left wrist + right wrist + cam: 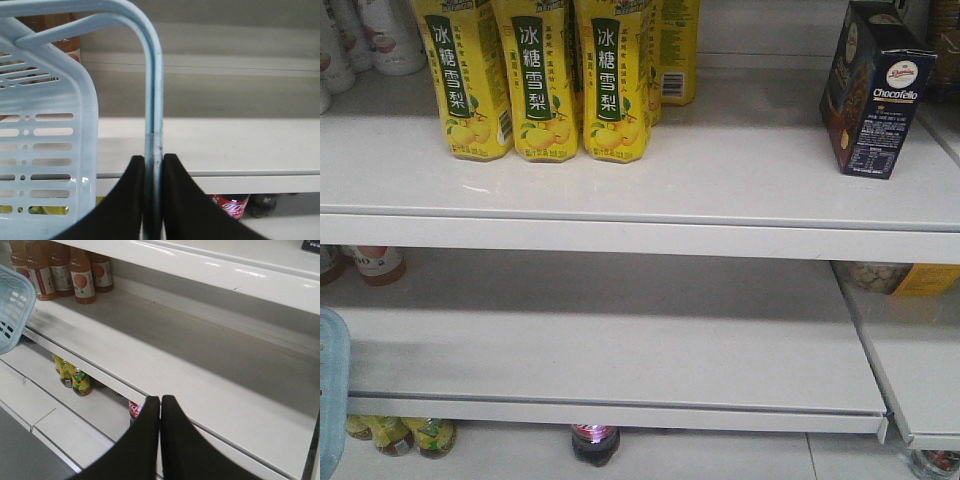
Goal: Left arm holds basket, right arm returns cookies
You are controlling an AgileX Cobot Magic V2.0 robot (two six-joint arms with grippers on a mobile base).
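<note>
The cookies (876, 90), a dark navy box marked Chocofello, stand upright at the right end of the upper shelf (650, 190). A sliver of the pale blue basket (332, 390) shows at the front view's lower left edge. In the left wrist view my left gripper (154, 159) is shut on the basket's flat handle (153, 90), with the slotted basket wall (45, 150) to its left. My right gripper (160, 400) is shut with nothing in it, hanging over the front edge of the middle shelf (200, 380). The basket's corner (14, 305) sits at that view's left edge.
Yellow drink cartons (540, 80) line the upper shelf's left half. Orange-capped bottles (75, 272) stand at the back left of the middle shelf. Under it are green-labelled bottles (75, 379) and a red-labelled cola bottle (595, 444). A shelf section juts out at the right (920, 380).
</note>
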